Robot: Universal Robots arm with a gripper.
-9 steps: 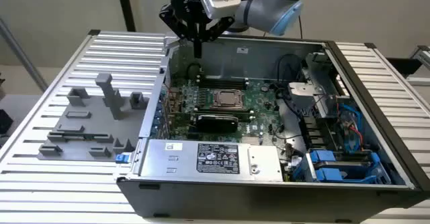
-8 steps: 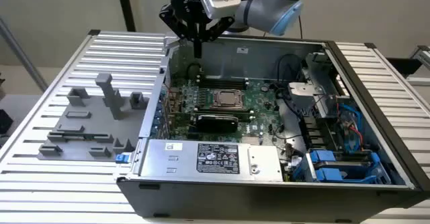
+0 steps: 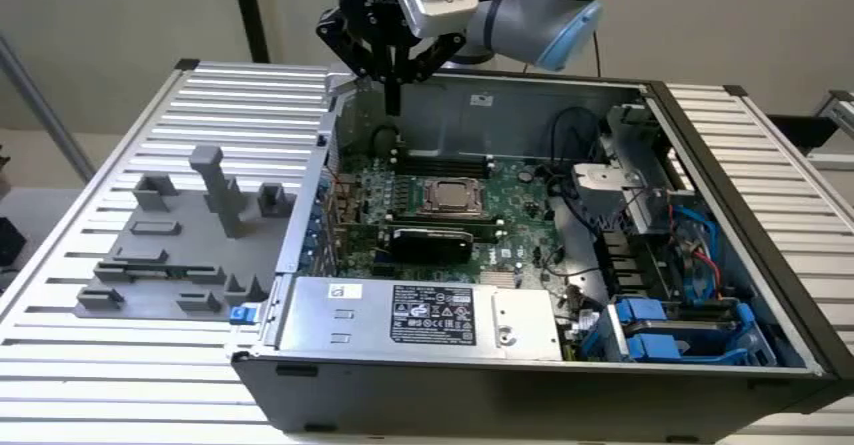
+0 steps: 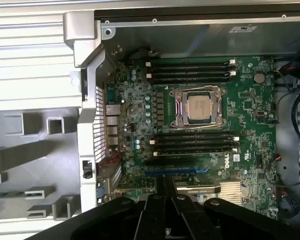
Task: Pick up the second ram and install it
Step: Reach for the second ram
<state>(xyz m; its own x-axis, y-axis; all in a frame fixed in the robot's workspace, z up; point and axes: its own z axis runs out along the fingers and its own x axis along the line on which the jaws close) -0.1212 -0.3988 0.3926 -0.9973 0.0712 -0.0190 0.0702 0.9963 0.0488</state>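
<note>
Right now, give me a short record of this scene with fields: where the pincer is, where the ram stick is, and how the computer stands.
pincer: hangs over the motherboard, near the slots beside the processor
second ram: slim green stick, apparently lying in the grey holder, outside the case
computer case: open on top, beside the holder
motherboard: flat inside the case
processor: mid-board, with long dark slots on two sides of it

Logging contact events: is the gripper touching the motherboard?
Apart. The exterior view shows the gripper hanging high over the open case, with bare grey metal visible between it and the motherboard.
</note>
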